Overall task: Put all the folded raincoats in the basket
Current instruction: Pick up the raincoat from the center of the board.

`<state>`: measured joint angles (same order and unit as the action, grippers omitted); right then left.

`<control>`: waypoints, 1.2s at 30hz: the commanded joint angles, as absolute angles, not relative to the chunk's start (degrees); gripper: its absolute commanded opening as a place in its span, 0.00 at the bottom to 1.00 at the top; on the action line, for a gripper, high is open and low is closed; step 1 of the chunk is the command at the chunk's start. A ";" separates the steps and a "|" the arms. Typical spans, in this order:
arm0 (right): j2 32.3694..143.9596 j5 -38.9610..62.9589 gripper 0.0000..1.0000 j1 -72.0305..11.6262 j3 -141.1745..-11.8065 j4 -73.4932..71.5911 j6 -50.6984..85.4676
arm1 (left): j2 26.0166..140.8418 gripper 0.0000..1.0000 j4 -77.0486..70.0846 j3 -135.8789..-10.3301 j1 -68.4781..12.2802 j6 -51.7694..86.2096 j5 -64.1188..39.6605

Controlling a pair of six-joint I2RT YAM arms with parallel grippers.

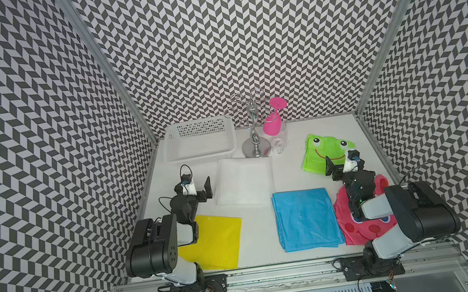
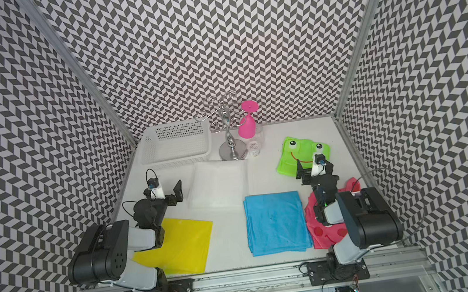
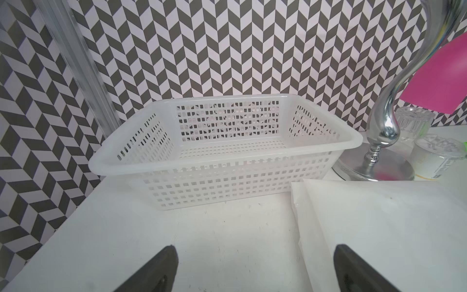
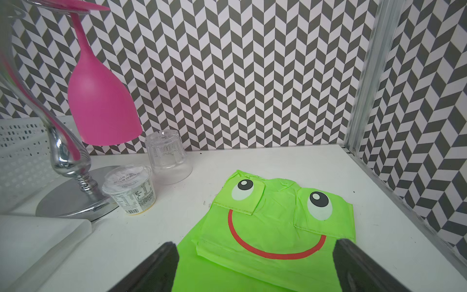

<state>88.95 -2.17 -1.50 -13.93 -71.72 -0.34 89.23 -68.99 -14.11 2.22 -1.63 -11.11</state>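
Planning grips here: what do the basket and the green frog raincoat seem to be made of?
Basket: likely rigid white plastic, slightly translucent, with moulded perforations and a rolled rim. Green frog raincoat: seemingly thin plastic sheet, faint sheen, crisp fold creases.

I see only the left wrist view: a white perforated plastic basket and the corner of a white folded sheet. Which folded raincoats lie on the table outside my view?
Observer: A blue folded raincoat lies flat near the front edge of the white table.
Operator: And on the robot's right side?
Observer: The right gripper is open and empty, at the near edge of a green folded raincoat with a frog face.
Operator: Is anything close to the base of my arm?
Observer: A yellow folded raincoat lies there, partly hidden by the left arm.
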 commanded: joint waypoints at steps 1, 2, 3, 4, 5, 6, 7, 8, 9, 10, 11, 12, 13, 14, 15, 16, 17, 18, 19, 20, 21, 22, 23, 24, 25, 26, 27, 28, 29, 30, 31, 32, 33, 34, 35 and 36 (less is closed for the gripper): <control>89.12 -3.08 1.00 -1.93 -14.11 -74.78 -0.58 | 88.71 1.00 -70.40 -14.94 1.85 -1.83 -10.64; 89.12 -3.08 1.00 -1.93 -14.14 -74.79 -0.55 | 88.74 1.00 -70.44 -14.94 1.85 -1.82 -10.64; 89.12 -3.08 1.00 -1.93 -14.14 -74.79 -0.60 | 88.68 1.00 -70.42 -14.94 1.85 -1.84 -10.64; 89.12 -3.08 0.99 -1.92 -14.15 -74.79 -0.54 | 88.69 1.00 -70.44 -14.94 1.85 -1.83 -10.63; 89.12 -3.08 1.00 -1.90 -14.14 -74.79 -0.58 | 88.74 1.00 -70.40 -14.94 1.87 -1.84 -10.68; 89.12 -3.08 1.00 -1.88 -14.14 -74.79 -0.55 | 88.72 1.00 -70.40 -14.94 1.88 -1.80 -10.68; 89.12 -3.10 1.00 -1.93 -14.10 -74.75 -0.48 | 88.68 1.00 -70.36 -14.94 1.89 -1.84 -10.64; 89.12 -3.15 1.00 -1.93 -14.15 -74.79 -0.55 | 88.73 1.00 -70.37 -14.94 1.85 -1.80 -10.65; 89.12 -3.14 1.00 -1.91 -14.06 -74.79 -0.61 | 88.71 1.00 -70.35 -14.95 1.87 -1.83 -10.66; 89.12 -3.13 1.00 -1.93 -14.05 -74.79 -0.53 | 88.76 1.00 -70.44 -14.93 1.86 -1.85 -10.68; 89.16 -3.19 1.00 -1.93 -14.06 -74.79 -0.61 | 88.68 1.00 -70.36 -14.94 1.85 -1.85 -10.66; 89.12 -3.16 1.00 -1.96 -14.06 -74.79 -0.57 | 88.68 1.00 -70.38 -14.95 1.85 -1.82 -10.64; 89.12 -3.17 1.00 -1.92 -14.01 -74.79 -0.57 | 88.71 0.99 -70.32 -14.94 1.89 -1.80 -10.68; 89.12 -3.18 1.00 -1.93 -14.03 -74.84 -0.57 | 88.76 0.99 -70.38 -14.94 1.86 -1.85 -10.64; 89.08 -3.17 1.00 -1.96 -14.05 -74.88 -0.53 | 88.77 1.00 -70.34 -14.94 1.84 -1.84 -10.71; 89.03 -3.16 1.00 -1.93 -13.94 -74.88 -0.56 | 88.68 1.00 -70.38 -14.94 1.85 -1.81 -10.66; 89.04 -3.17 1.00 -1.93 -13.97 -74.95 -0.50 | 88.73 1.00 -70.40 -14.95 1.86 -1.78 -10.68; 89.03 -3.43 1.00 -1.91 -13.93 -75.12 -0.21 | 88.70 1.00 -70.40 -14.94 1.85 -1.83 -10.64; 88.99 -3.77 1.00 -1.93 -13.76 -75.42 0.16 | 88.72 1.00 -70.40 -14.94 1.87 -1.76 -10.63; 88.98 -3.89 1.00 -1.93 -13.63 -75.83 0.26 | 88.76 1.00 -70.43 -14.96 1.86 -1.80 -10.63; 88.79 -4.27 1.00 -1.93 -13.42 -76.92 0.64 | 88.70 1.00 -70.39 -14.94 1.85 -1.80 -10.66; 87.36 -4.76 0.99 -1.92 -13.19 -75.99 0.70 | 88.73 0.99 -70.30 -15.02 1.85 -1.83 -10.64; 84.67 -5.47 1.00 -1.89 -13.18 -73.66 0.86 | 88.84 1.00 -70.06 -15.20 1.77 -1.84 -10.40; 81.66 -5.28 1.00 -1.87 -13.23 -71.00 0.75 | 88.65 1.00 -70.35 -14.97 1.71 -1.92 -10.17; 77.90 -4.33 1.00 -1.93 -13.76 -67.16 0.38 | 88.50 1.00 -70.70 -14.90 1.54 -1.73 -9.54; 74.54 -3.06 1.00 -1.91 -14.36 -64.05 0.24 | 87.80 1.00 -69.43 -15.51 1.77 -1.17 -8.72; 70.55 -0.97 1.00 -1.93 -15.78 -60.03 0.81 | 86.25 1.00 -65.20 -17.08 2.09 -0.19 -7.70; 66.76 1.44 1.00 -1.93 -17.85 -54.41 1.24 | 84.29 1.00 -58.39 -19.80 2.28 0.02 -7.33; 64.01 3.33 1.00 -1.88 -20.31 -48.93 1.36 | 83.04 1.00 -51.42 -23.20 2.35 -0.57 -8.11; 61.19 3.84 1.00 -1.93 -24.23 -41.10 2.95 | 82.30 1.00 -44.02 -27.21 2.36 -0.91 -9.34; 59.66 2.79 1.00 -1.93 -28.00 -34.94 6.75 | 81.61 0.99 -37.84 -30.76 2.44 -0.89 -10.67; 59.04 0.43 1.00 -1.93 -30.54 -30.90 11.13 | 81.07 0.99 -32.63 -33.34 2.37 -0.86 -12.40; 58.81 -2.66 0.99 -1.91 -33.08 -27.02 16.62 | 80.28 1.00 -27.52 -35.96 2.38 -1.18 -15.50; 58.91 -5.73 1.00 -1.91 -35.04 -22.12 23.01 | 79.67 0.99 -23.14 -38.00 2.40 -1.69 -18.95; 59.25 -7.99 1.00 -1.82 -36.34 -17.55 28.89 | 79.29 1.00 -19.49 -39.48 2.39 -2.21 -21.87; 59.82 -4.80 1.00 -0.96 -37.25 -15.69 30.16 | 79.11 1.00 -15.66 -40.85 2.24 -2.45 -25.41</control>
<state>59.00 -2.50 -1.69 -35.62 -33.30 15.49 80.68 -33.98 -38.11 2.35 -1.56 -15.70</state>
